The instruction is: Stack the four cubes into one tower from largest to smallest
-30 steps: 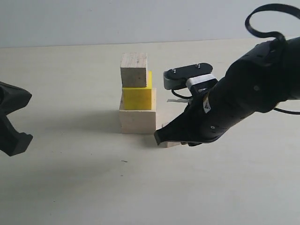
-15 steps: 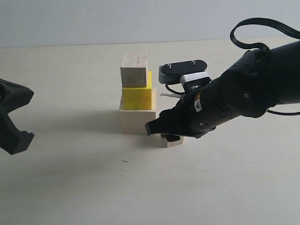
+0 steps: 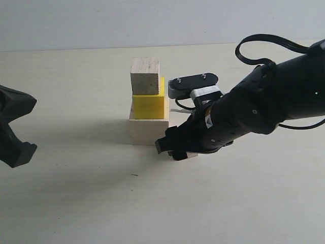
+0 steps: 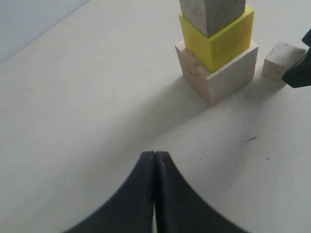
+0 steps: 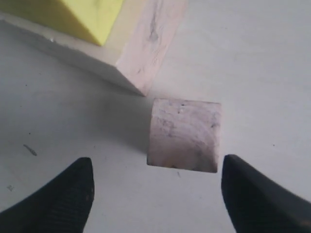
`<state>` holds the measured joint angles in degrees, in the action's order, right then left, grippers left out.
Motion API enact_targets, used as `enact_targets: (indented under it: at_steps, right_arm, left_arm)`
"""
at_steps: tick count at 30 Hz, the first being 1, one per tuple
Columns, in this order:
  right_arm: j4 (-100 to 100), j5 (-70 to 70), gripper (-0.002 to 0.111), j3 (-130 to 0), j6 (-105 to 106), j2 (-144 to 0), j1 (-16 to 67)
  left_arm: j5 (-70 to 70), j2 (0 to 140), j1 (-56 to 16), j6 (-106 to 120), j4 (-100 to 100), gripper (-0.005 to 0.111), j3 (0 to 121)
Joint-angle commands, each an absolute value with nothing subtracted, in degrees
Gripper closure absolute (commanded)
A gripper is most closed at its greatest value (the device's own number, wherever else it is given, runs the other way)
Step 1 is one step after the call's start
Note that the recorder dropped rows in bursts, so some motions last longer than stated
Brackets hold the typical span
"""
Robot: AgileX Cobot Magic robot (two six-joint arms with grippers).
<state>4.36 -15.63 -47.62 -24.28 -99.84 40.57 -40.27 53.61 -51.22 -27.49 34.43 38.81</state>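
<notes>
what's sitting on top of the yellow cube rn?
The medium pale cube rests on the yellow cube, with nothing on top of it. The small cube is on the table beside the base cube. The yellow face under the medium cube is covered.

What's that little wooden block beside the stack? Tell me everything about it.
The small cube is pale, unpainted wood with faint grain and dark specks. It rests flat on the table, near the large base cube but apart from it. The right gripper hovers with jaws open on either side, not touching it.
</notes>
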Motion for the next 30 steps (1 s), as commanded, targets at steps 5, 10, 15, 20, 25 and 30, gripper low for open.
enact_targets:
  at_steps: [5,10,15,20,25,30]
  right_arm:
    - [5.10,-11.22,0.038,-47.42,-25.93,-101.61,40.68]
    - [5.10,-11.45,0.040,-47.42,-25.93,-102.31,39.69]
    - [6.70,-11.69,0.041,-47.42,-26.08,-102.31,38.85]
    - [6.69,-11.86,0.041,-47.42,-25.95,-102.31,38.85]
    - [6.69,-12.40,0.041,-47.42,-25.95,-101.99,38.85]
    - [8.99,-14.67,0.041,-47.89,-25.95,-101.99,38.47]
  left_arm:
    - [-39.69,53.36,-51.31,-27.56,34.76,0.107,38.59]
    - [-39.69,53.36,-51.31,-27.56,34.76,0.107,38.59]
    - [-39.33,53.36,-51.31,-27.56,34.76,0.107,38.59]
    - [-39.20,53.36,-51.31,-27.56,34.76,0.107,38.59]
    - [-39.09,53.36,-51.31,-27.56,34.76,0.107,38.59]
    - [-39.09,53.36,-51.31,-27.56,34.76,0.107,38.59]
